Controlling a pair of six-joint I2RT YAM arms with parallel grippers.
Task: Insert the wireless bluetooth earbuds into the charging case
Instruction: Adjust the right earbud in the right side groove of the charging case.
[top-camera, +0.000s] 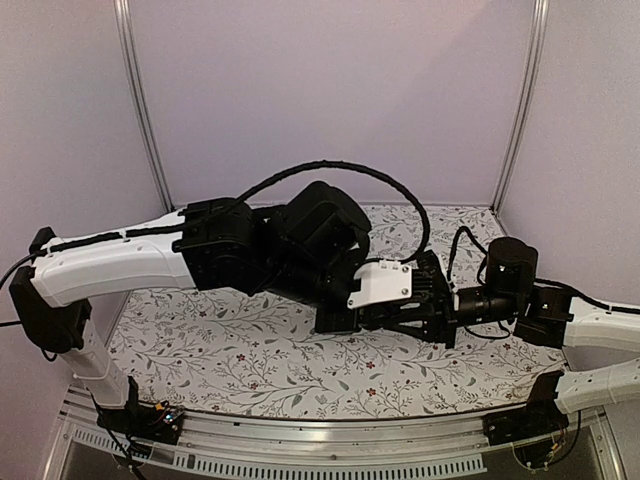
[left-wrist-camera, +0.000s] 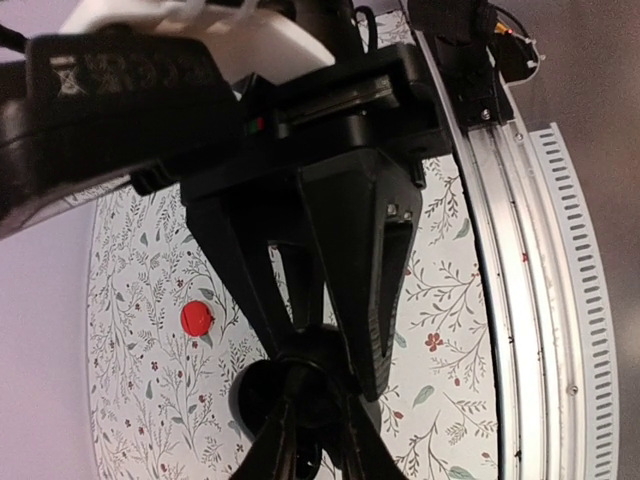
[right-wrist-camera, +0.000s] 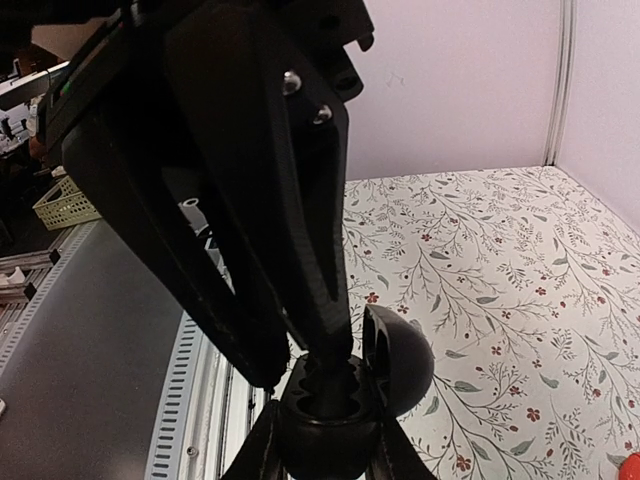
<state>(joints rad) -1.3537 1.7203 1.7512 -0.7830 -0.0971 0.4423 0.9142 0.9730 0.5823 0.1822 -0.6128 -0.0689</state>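
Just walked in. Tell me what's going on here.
Both arms meet over the middle of the table. The right gripper clamps the base of the charging case, whose lid stands open. The left gripper reaches down with its fingertips at the case's wells, apparently seating an earbud, though no earbud is visible. A red disc lies apart on the floral cloth, untouched.

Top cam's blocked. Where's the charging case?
In the right wrist view the charging case is at bottom centre, lid open, over the floral cloth; in the left wrist view the red disc lies left of it.
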